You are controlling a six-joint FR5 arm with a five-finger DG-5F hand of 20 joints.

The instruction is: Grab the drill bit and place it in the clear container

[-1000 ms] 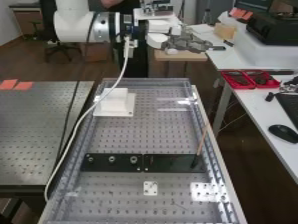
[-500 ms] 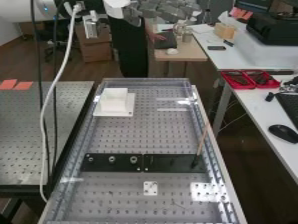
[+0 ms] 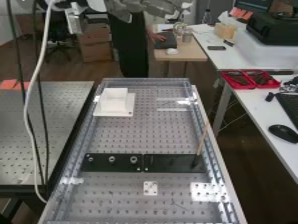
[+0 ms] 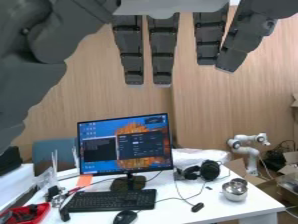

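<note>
Overhead, from the high view, we see the hand (image 3: 151,6) at the far end, raised beyond the bench (image 3: 143,135), with its grey fingers partly cut off by the top edge. A white cable (image 3: 28,107) hangs down on the left, over the perforated table (image 3: 50,120). On the bench, we find a white block (image 3: 114,100) on its base at the far left. Nearer to us, a black plate (image 3: 169,162) lies crosswise, with three round fittings (image 3: 112,159) in its left half. At its right end stands a thin brown rod (image 3: 202,140), dark at the foot and tilted to the far right. We cannot tell whether this rod is the drill bit, nor which thing is the clear container. A small white plate (image 3: 151,188) lies nearer than the black one. On the right-hand table, we see red trays (image 3: 238,85) holding small dark things.

Through the wrist view, we see the hand's fingers (image 4: 163,50) straight and spaced apart, pointing away from the palm. Past them stands a monitor (image 4: 125,145), with a keyboard (image 4: 110,200) in front of it and a mouse (image 4: 125,216) just in front of the keyboard. Headphones (image 4: 210,170) and a metal pot (image 4: 235,190) sit near each other on the same white table (image 4: 193,212).
</note>
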